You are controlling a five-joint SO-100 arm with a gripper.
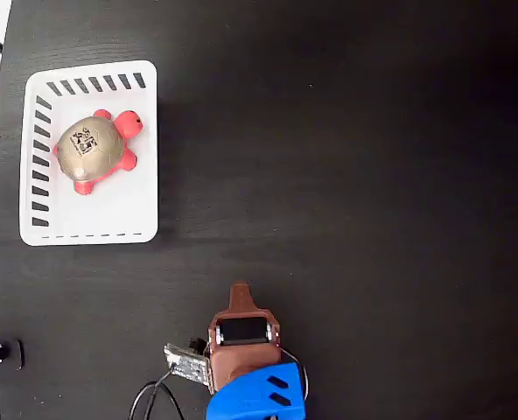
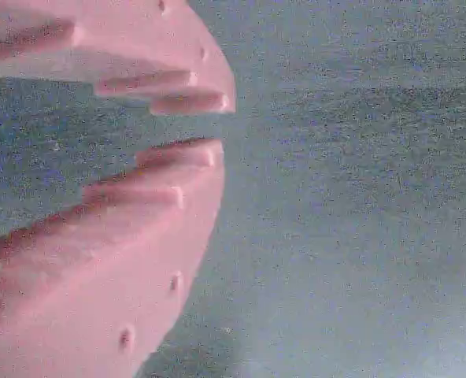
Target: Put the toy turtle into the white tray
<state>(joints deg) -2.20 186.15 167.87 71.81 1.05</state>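
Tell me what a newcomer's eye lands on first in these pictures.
First, the toy turtle, gold-grey shell and red-pink feet, lying inside the white tray at the upper left of the black table in the fixed view. Next, the brown and blue arm at the bottom edge, well apart from the tray. In the wrist view, the pink gripper fills the left, jaws nearly closed on nothing.

Black table [image 1: 346, 157], matte, fills nearly the whole fixed view. White tray [image 1: 145, 153] sits flat on it upper left, long side running top to bottom, near the table's left edge. Arm's gripper end with cables rests at bottom centre. Wrist view shows the pink gripper and blurred grey-blue table surface [image 2: 351, 197].
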